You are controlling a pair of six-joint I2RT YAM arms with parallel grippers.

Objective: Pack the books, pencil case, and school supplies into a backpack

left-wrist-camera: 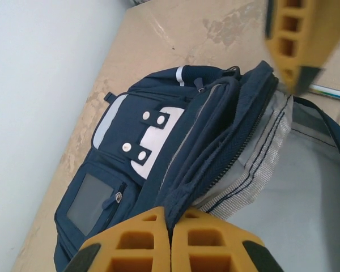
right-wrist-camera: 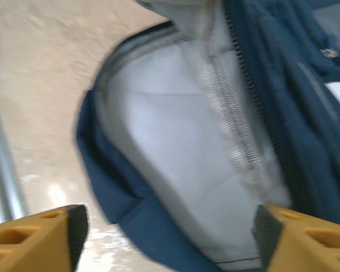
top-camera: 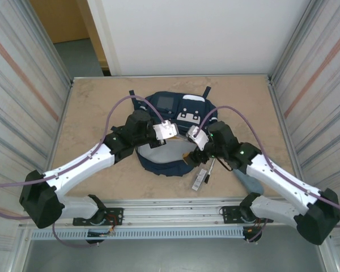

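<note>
Left wrist view is showing the left gripper (left-wrist-camera: pixel 171 226) pressing its fingers together on the zip rim of the backpack (left-wrist-camera: pixel 130 170), pinching a fold of fabric and holding the mouth lifted. The right gripper (right-wrist-camera: pixel 170 226) is hanging with its jaws spread wide directly above the open compartment, gripping nothing.

The step in hand, I judge, is holding the bag open for loading. The left pinch should be pulling steadily upward (slack would be letting the rim flop across the opening), while the right hand should be fetching an item and bringing it in low, on its own side of the pinched rim.

Under the right gripper the pale grey lining (right-wrist-camera: pixel 175 147) is lying bare where it is showing; deeper in I cannot tell. Just in front of that gripper, on the table (top-camera: pixel 96 102), the white-and-black bar (top-camera: pixel 199 179) is lying beside the bag's near edge, and the pencil case (top-camera: pixel 250 182) is peeking out from under the right forearm.
</note>
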